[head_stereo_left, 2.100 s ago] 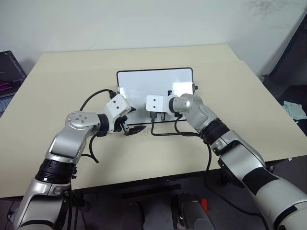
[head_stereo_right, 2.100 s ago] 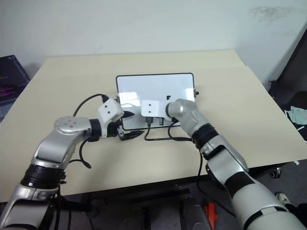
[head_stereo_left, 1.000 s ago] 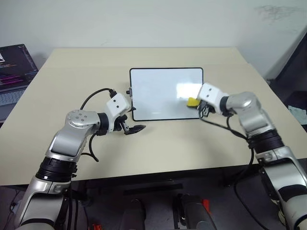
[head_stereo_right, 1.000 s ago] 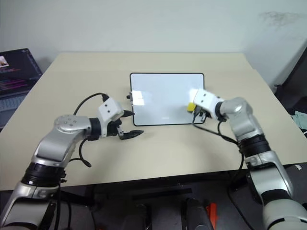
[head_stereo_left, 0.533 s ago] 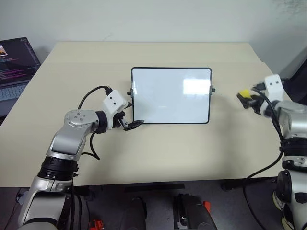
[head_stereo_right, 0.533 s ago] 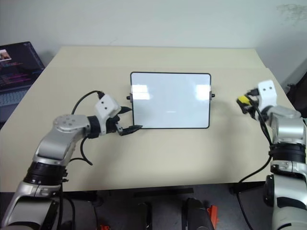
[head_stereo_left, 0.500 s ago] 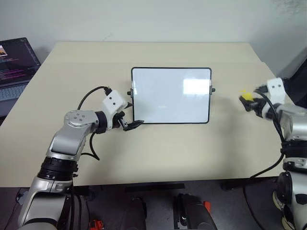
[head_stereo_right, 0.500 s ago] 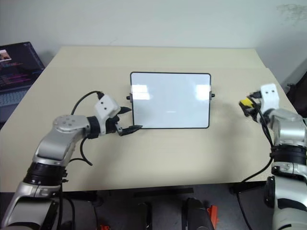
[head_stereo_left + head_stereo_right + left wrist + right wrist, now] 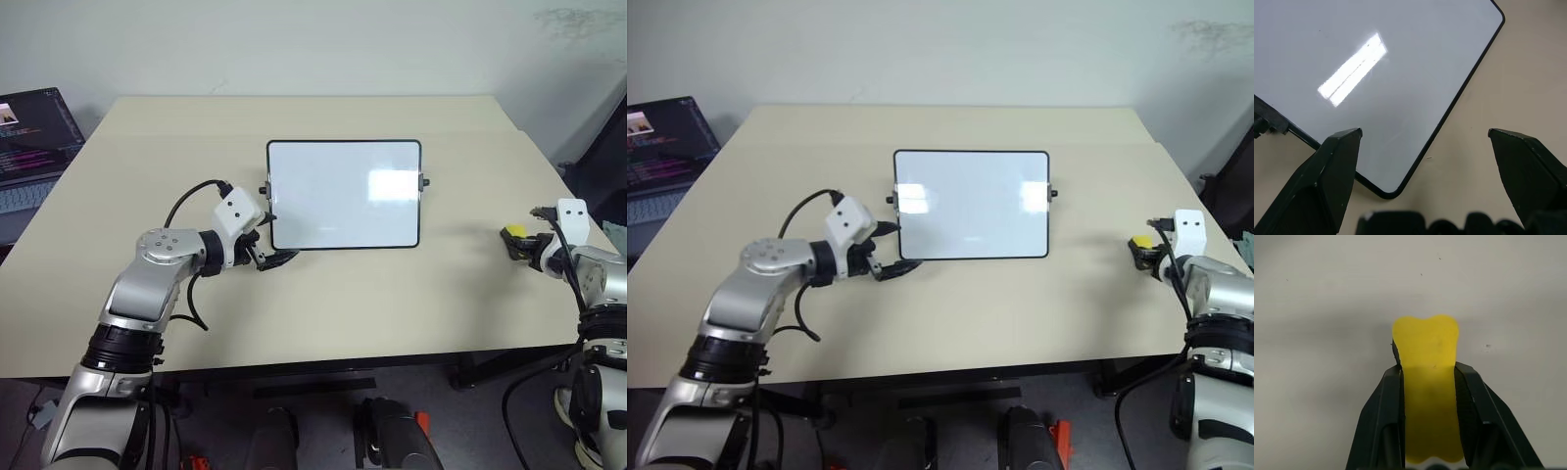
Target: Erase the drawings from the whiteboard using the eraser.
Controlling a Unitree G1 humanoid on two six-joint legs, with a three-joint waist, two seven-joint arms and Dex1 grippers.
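Note:
The whiteboard (image 9: 343,194) stands at the table's middle, black-framed, with small knobs on its short sides. Its face is plain white with a glare patch; the drawings are gone. My left gripper (image 9: 268,241) is open, its fingers straddling the board's near left corner (image 9: 1388,188). Far off to the board's right, near the table's right edge, my right gripper (image 9: 516,241) is shut on the yellow eraser (image 9: 1426,377). The eraser (image 9: 1138,243) sticks out past the fingertips, low over bare tabletop.
An open laptop (image 9: 29,132) sits past the table's left edge. The beige table (image 9: 323,313) has bare room in front of the board and between the board and my right gripper. A dark object (image 9: 600,162) stands beyond the right edge.
My right gripper has carried the eraser from the board's middle out to the right and down toward the table. The left gripper stayed at the board's corner. The camera shifted.

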